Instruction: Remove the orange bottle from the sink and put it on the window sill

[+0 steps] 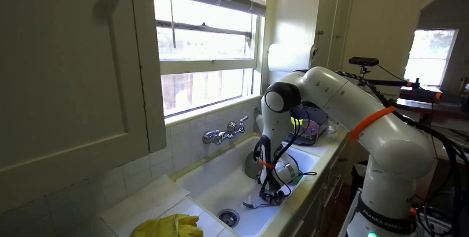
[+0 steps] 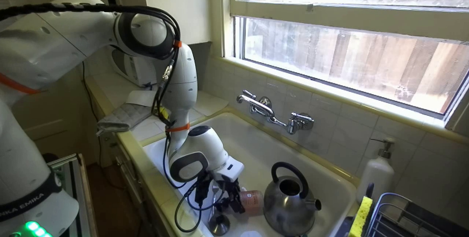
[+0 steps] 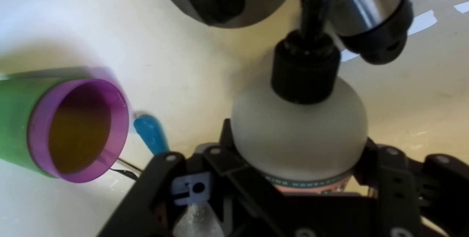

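Cabinet door [image 1: 73, 65]: close at left in an exterior view, angled down along the sink [image 1: 216, 185].
Dish rack [image 2: 406, 217]: foreground in an exterior view, from the opposite end.
Gripper [image 3: 298, 138]: close in the wrist view, facing down.
Window [image 2: 348, 57]: shared by both exterior views, with sink and arm [image 2: 183, 70].

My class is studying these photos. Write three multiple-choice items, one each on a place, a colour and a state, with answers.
1. The orange bottle is: A on the sill; B in the sink; C in the rack.
2. The sponge is: A blue; B pink; C yellow.
3. The kettle is: A upright; B upside down; C on its side.

1 B: an exterior view shows it within the sink's walls.
2 C: its visible face is yellow.
3 A: its handle arches over the top.
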Controlling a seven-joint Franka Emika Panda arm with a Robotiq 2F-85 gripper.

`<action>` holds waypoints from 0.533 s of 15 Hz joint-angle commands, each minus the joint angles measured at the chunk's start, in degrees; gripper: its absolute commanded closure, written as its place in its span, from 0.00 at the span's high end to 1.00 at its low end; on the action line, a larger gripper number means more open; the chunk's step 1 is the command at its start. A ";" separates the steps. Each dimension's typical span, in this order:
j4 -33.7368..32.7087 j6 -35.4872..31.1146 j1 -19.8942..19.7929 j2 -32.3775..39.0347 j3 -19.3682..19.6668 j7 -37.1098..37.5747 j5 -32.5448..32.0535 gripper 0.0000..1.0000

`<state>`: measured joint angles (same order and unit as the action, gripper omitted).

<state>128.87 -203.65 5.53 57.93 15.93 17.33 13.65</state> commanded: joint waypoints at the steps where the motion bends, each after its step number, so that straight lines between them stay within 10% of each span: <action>1: 7.73 -1.38 0.01 -7.72 -0.77 -4.66 2.33 0.45; 8: 16.10 0.62 1.04 -19.76 1.49 -10.72 1.68 0.45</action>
<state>139.70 -203.68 5.75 45.17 16.26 10.75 14.34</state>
